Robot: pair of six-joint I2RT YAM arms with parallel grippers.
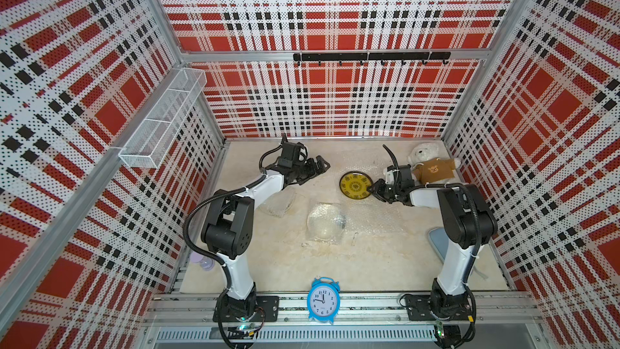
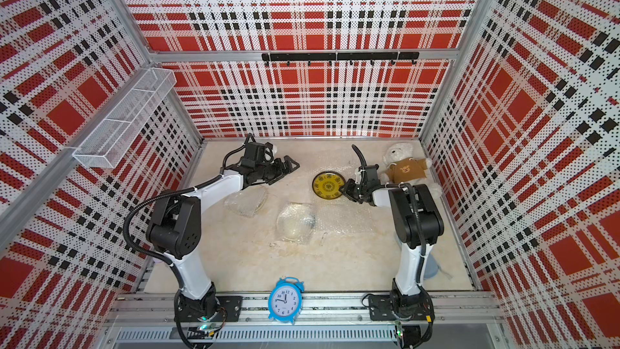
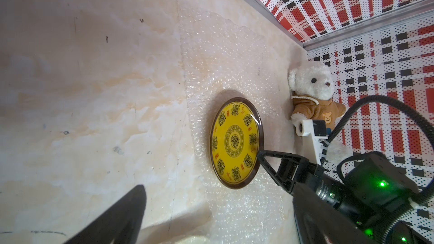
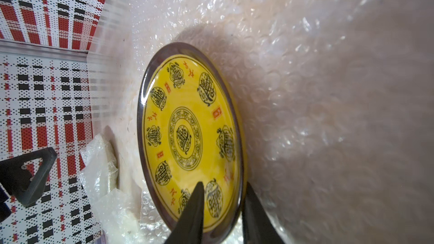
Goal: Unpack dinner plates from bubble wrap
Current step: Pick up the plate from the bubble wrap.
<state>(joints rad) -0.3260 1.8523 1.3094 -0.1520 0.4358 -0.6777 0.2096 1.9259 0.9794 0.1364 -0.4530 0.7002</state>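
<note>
Marble tabletop [image 1: 369, 263] — yellow plate [image 1: 355, 185] lies bare on flat bubble wrap [image 3: 234, 55], right gripper [image 4: 223, 184] narrow astride its rim, clamp unclear, pickup seemingly in hand; left gripper [image 1: 315, 172] wide, empty — next needs firm pinch, lift.

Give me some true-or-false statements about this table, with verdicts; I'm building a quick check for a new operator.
1. The round yellow plate with the dark rim lies bare on a flat clear bubble wrap sheet. True.
2. The left gripper holds a wrapped plate. False: it is open and empty, above the table.
3. The right gripper straddles the yellow plate's rim. True.
4. The blue alarm clock stands beside the white teddy bear. False: the clock stands at the near edge, the bear in the far corner.
5. A bubble-wrapped round bundle lies mid-table. True.
</note>
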